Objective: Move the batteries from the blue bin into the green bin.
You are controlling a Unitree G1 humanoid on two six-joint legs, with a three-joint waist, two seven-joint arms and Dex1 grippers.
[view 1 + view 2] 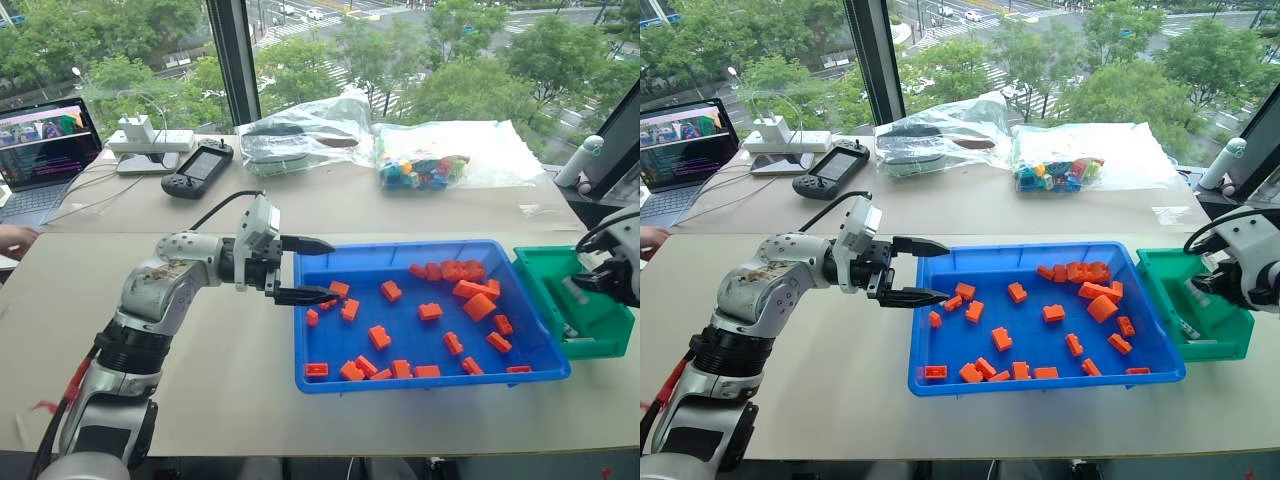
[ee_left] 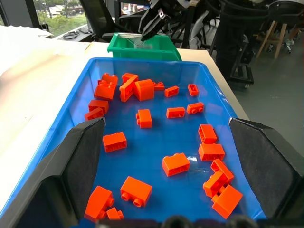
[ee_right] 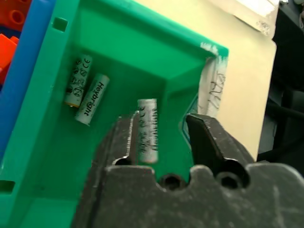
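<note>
A: Where is the battery (image 3: pixel 147 129) sitting against the right gripper (image 3: pixel 161 137)?

B: Between its parted fingers, long axis running along them, over the green bin (image 3: pixel 123 52); it is probably dropping free, though I can't be sure. Two batteries (image 3: pixel 85 92) are lying on the floor beyond.

A: And the left gripper (image 1: pixel 305 270)?

B: Gaping wide and empty over the blue bin (image 1: pixel 330 380)'s near end; only orange bricks (image 2: pixel 175 164) are showing.

Three whitish batteries (image 3: pixel 89 99) in green bin (image 3: pixel 118 52) beside blue bin (image 1: pixel 330 377)

Bright even daylight from windows (image 1: pixel 420 60); soft shadows; falling battery (image 3: pixel 147 130) motion-blurred
</note>
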